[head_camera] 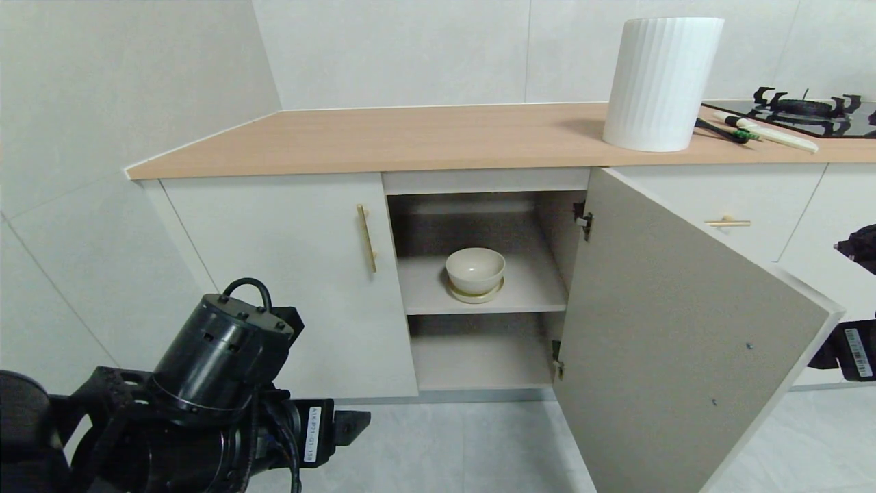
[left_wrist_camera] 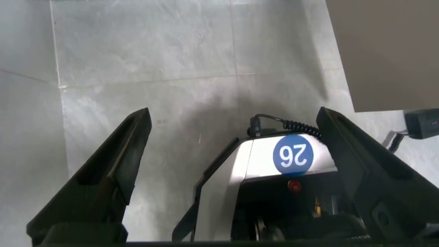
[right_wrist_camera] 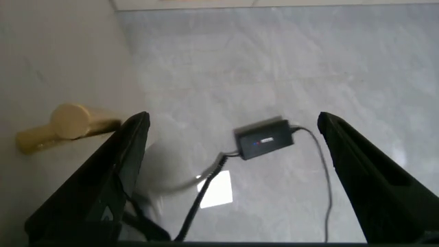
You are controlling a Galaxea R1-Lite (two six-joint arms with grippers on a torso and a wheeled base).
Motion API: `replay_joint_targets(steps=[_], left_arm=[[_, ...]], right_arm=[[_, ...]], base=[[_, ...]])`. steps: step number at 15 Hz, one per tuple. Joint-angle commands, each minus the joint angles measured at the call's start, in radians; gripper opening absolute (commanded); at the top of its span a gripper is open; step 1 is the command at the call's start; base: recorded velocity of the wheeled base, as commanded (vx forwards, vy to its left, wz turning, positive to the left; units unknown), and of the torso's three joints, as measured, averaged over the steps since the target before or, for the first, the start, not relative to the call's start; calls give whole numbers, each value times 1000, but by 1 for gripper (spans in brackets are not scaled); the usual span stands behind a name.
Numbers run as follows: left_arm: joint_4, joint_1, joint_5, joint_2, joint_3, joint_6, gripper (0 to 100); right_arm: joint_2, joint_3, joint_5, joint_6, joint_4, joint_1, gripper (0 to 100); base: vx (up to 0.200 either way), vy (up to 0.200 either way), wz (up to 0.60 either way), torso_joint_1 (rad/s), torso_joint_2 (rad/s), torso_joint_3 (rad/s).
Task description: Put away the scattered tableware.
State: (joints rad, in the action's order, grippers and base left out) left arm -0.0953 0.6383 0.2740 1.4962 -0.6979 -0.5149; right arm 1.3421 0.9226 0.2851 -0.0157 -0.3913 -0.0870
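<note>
A cream bowl [head_camera: 475, 270] sits on a small cream plate [head_camera: 475, 294] on the middle shelf of the open cabinet [head_camera: 479, 287]. The cabinet door [head_camera: 677, 329] stands swung out to the right. My left gripper [left_wrist_camera: 233, 147] hangs low at the lower left, pointing at the floor, open and holding nothing. My right gripper [right_wrist_camera: 230, 147] is open too, over the floor close beside the door's brass handle [right_wrist_camera: 58, 127]. The right arm [head_camera: 855, 342] shows past the door's outer edge.
On the wooden counter [head_camera: 410, 137] stand a tall white ribbed container [head_camera: 662, 82] and utensils [head_camera: 759, 132] beside a gas stove [head_camera: 807, 109]. A closed door with a brass handle [head_camera: 366, 237] is left of the opening. A black adapter with cable [right_wrist_camera: 264, 138] lies on the floor.
</note>
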Motion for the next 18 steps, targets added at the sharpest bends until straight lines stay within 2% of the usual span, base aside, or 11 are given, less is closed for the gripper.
replay_joint_targets(steps=[1, 10, 18], left_arm=[[0, 0, 1, 1, 0, -1, 100], [0, 0, 1, 1, -2, -1, 100], [0, 0, 1, -4, -3, -1, 100]], right_arm=[[2, 1, -7, -26, 2, -40, 100], [37, -28, -11, -162, 58, -273, 100], [167, -128, -11, -280, 404, -433, 100]], base=[[0, 0, 0, 0, 0, 0], [0, 0, 0, 0, 0, 0], [0, 0, 0, 0, 0, 0]])
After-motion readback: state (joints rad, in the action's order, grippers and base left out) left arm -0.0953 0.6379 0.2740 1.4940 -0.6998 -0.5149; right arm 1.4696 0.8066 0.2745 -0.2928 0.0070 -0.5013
